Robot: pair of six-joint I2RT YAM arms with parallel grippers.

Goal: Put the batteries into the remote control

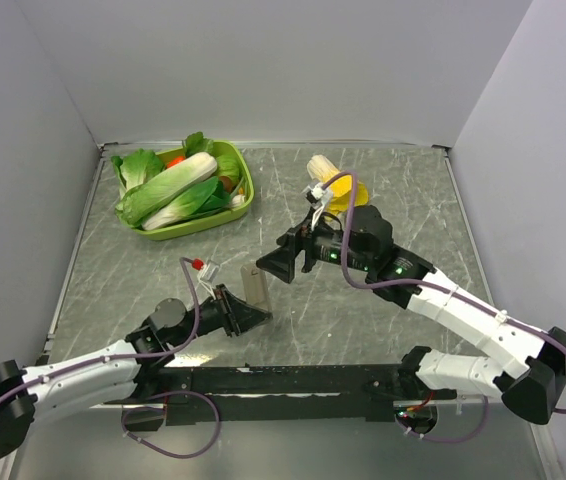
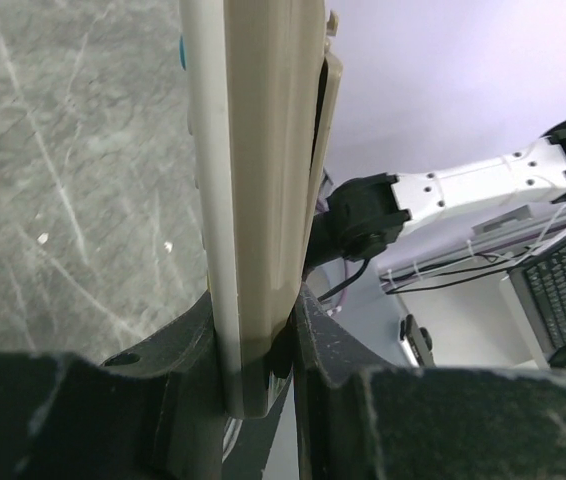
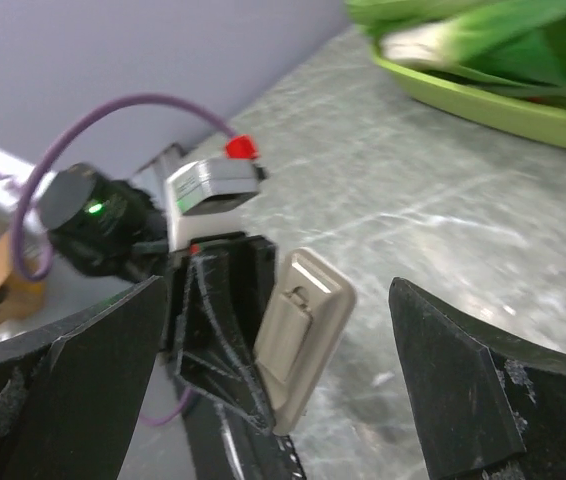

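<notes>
My left gripper [image 1: 251,316] is shut on the remote control [image 1: 254,287] and holds it upright above the table, grey-beige back facing my right arm. In the left wrist view the remote [image 2: 258,200] rises from between the fingers, its back cover slightly lifted at the top. In the right wrist view the remote's back [image 3: 303,335] shows its battery cover. My right gripper [image 1: 276,265] is open and empty, just right of the remote, its fingers [image 3: 83,370] spread wide. The batteries are not in view.
A green tray [image 1: 245,205] of toy cabbages stands at the back left. A yellow-and-white toy cabbage [image 1: 331,180] lies at the back centre, behind my right wrist. A black bar [image 1: 283,380] runs along the near edge between the arm bases.
</notes>
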